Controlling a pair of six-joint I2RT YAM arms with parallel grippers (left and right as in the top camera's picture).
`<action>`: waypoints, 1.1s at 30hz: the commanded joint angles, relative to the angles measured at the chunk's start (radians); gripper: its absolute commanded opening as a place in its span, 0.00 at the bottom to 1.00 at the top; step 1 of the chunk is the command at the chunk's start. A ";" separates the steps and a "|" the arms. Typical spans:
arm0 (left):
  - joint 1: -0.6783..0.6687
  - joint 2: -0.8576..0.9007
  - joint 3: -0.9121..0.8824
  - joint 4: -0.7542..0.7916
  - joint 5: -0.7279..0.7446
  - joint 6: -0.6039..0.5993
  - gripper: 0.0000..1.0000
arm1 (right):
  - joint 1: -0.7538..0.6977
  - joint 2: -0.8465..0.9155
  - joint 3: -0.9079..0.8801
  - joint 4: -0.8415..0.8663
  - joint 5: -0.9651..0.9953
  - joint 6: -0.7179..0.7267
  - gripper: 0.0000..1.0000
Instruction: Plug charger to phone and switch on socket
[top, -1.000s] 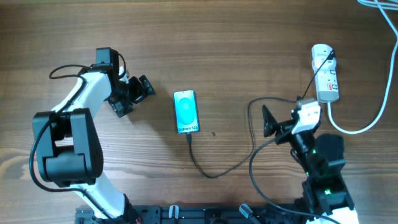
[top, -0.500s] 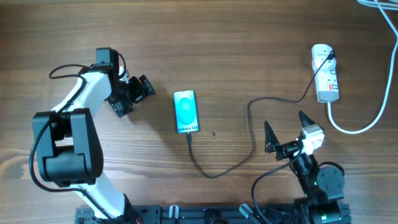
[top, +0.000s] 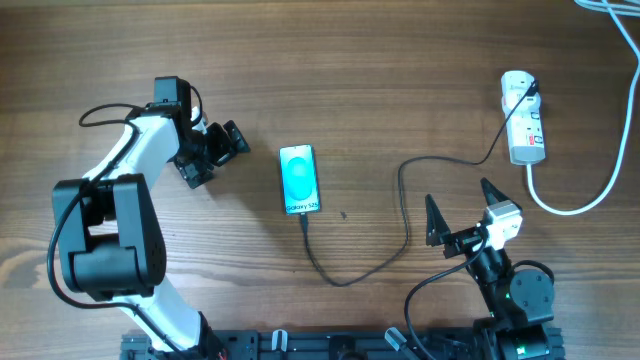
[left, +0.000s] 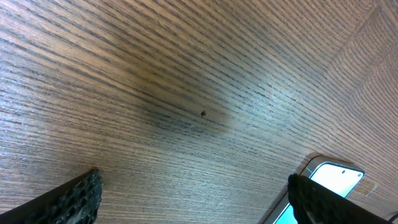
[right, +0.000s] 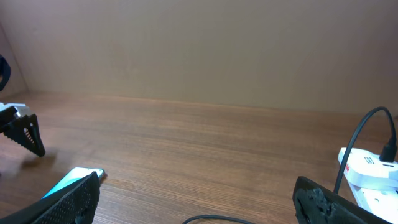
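Overhead: charger (top: 340, 284) tip at phone (top: 300, 180); right tool (top: 456, 191) open.

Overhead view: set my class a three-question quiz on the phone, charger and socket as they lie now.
1. True or false: the charger runs from the socket to the near end of the phone.
2. The phone's screen is: A dark; B lit teal; C covered by a cloth.
3. Fill in: the socket lies on the ____ arm's side.
Key: 1 true; 2 B; 3 right.
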 joint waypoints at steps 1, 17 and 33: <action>0.002 0.011 0.011 0.001 0.008 -0.003 1.00 | 0.000 -0.016 -0.001 0.002 -0.005 0.011 1.00; 0.002 0.011 0.011 0.001 0.008 -0.003 1.00 | 0.000 -0.016 -0.001 0.002 -0.005 0.011 1.00; -0.202 -0.153 0.011 0.003 0.008 -0.002 1.00 | 0.000 -0.016 -0.001 0.002 -0.005 0.011 1.00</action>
